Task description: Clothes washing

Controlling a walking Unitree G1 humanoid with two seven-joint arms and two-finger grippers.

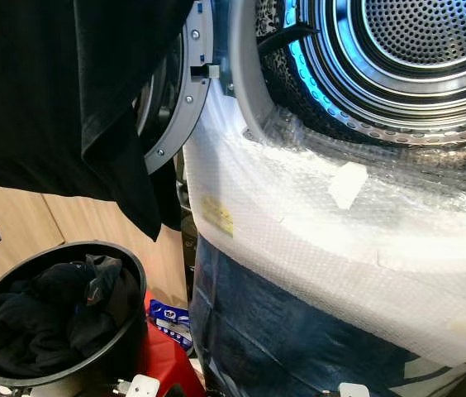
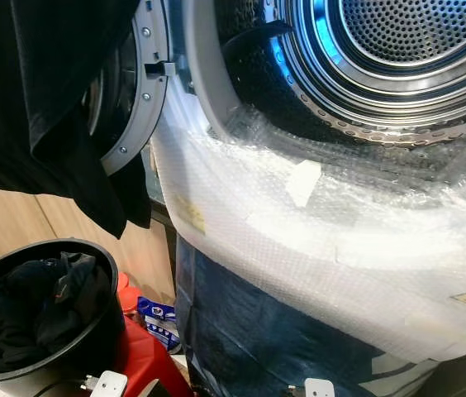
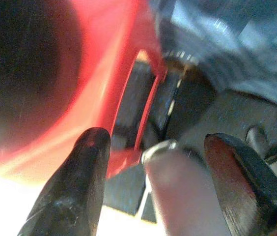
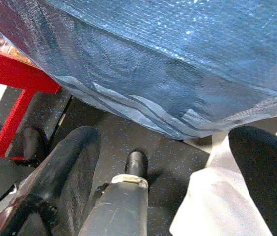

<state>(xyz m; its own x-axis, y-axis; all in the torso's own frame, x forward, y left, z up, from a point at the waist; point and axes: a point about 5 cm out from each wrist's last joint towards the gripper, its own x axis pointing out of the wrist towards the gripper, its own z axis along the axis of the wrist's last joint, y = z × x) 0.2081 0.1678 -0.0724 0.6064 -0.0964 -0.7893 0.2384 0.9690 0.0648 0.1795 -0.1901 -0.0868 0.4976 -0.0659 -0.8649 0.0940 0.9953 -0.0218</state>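
The washing machine's steel drum (image 1: 415, 50) stands open, its round door (image 1: 175, 99) swung to the left. A black garment (image 1: 51, 91) hangs across the upper left, covering part of the door; what holds it up is hidden. A black bucket (image 1: 136, 266) at lower left holds dark clothes (image 1: 43, 318). My left gripper (image 3: 155, 137) is open and low beside a red stool (image 3: 104, 59), holding nothing. My right gripper (image 4: 163, 135) is open above the dark floor, under the machine's blue wrapped front (image 4: 178, 64).
Bubble wrap (image 1: 299, 223) covers the machine's front and the lower rim of the opening. The red stool (image 1: 163, 360) stands between bucket and machine, with a blue packet (image 1: 169, 318) behind it. A wooden panel (image 1: 26, 223) lies behind the bucket.
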